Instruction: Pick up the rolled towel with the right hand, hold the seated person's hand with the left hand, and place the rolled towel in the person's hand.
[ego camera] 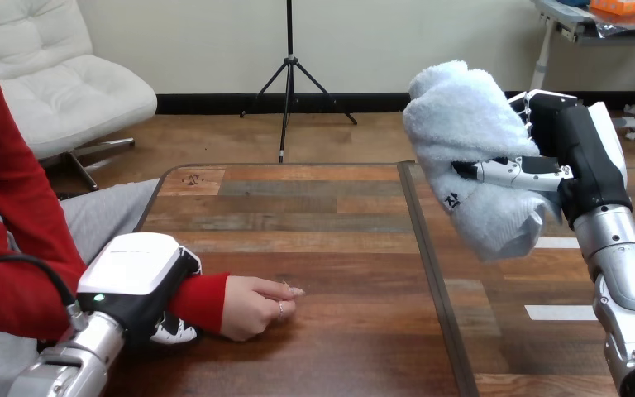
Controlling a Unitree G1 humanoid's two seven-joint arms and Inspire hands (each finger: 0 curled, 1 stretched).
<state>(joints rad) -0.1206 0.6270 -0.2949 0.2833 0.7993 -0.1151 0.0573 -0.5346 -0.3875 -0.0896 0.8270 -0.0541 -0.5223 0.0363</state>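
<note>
The worktop is made of wooden planks in mixed brown tones with a dark rim. A dark seam runs from its far edge to its near edge, right of the middle. Two white tape strips lie flat on the part right of the seam, one nearer than the other. On the near left part, the person's hand rests loosely curled, fingers pointing right. The left robot hand sits there too, closed round the red-sleeved wrist.
</note>
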